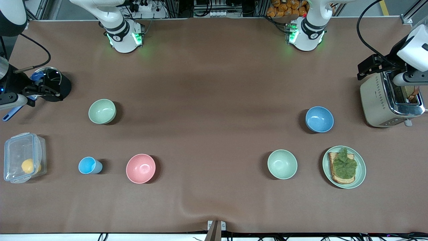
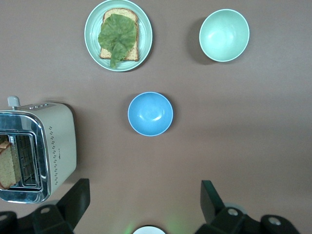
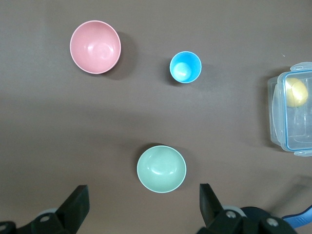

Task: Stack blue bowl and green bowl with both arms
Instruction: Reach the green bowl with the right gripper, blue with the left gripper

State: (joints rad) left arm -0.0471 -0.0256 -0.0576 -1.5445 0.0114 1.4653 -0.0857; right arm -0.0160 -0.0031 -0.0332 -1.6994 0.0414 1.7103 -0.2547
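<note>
- Both arms are up high and nothing is held.
- The left gripper [image 2: 142, 207] hangs at the left arm's end of the table, looking straight down. Its fingers [image 2: 73, 200] are spread wide, with bare table between them.
- The blue bowl [image 1: 319, 119] is right under that wrist camera. It sits upright and empty on the brown table [image 1: 214, 83], toward the left arm's end.
- The toaster [image 1: 388, 100] stands beside the blue bowl with a slice of bread [image 2: 6, 165] in its slot, a clear gap between the two.
- Nearer the front camera than the blue bowl is a mint-green plate [image 1: 361, 170] carrying toast [image 1: 334, 177] topped with lettuce [image 1: 344, 164].
- A pale mint bowl [image 1: 282, 164] sits beside the plate, closer to the middle of the table.
- The right gripper [image 3: 144, 207] is over the right arm's end of the table, above a dark round holder [image 1: 63, 85] with a blue-handled tool [image 1: 11, 113]. Its fingers [image 3: 78, 204] are also wide apart and empty.
- The green bowl [image 1: 102, 111] is upright and empty on the table below the right wrist camera. It is well apart from the blue bowl, with the whole middle of the table between them.
- A pink bowl [image 1: 140, 168] and a small light-blue cup [image 1: 88, 165] sit nearer the front camera than the green bowl, side by side but apart.
- A clear lidded box [image 1: 13, 147] with something yellow [image 1: 28, 165] inside sits at the table's edge on the right arm's end.
</note>
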